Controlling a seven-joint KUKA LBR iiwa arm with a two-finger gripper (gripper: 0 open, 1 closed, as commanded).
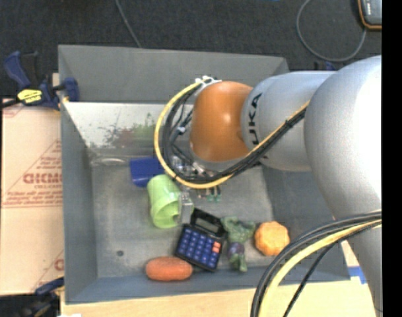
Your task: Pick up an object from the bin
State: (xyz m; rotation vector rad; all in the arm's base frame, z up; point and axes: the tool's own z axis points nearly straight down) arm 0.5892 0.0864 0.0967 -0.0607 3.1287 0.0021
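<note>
My gripper (195,185) reaches down from under the orange wrist cover, near the middle of the bin. Its lower end is right beside a light green plastic cup (162,202) that lies on its side with the mouth toward the front. A blue block (144,170) lies just behind the cup, to the gripper's left. A dark calculator with blue keys (201,244) lies in front of the gripper, close to the cup.
Along the bin's front wall lie an orange-red carrot-shaped toy (168,269), a green and purple toy (237,240) and a rough orange lump (271,238). The arm and its cables cover the bin's right and back part.
</note>
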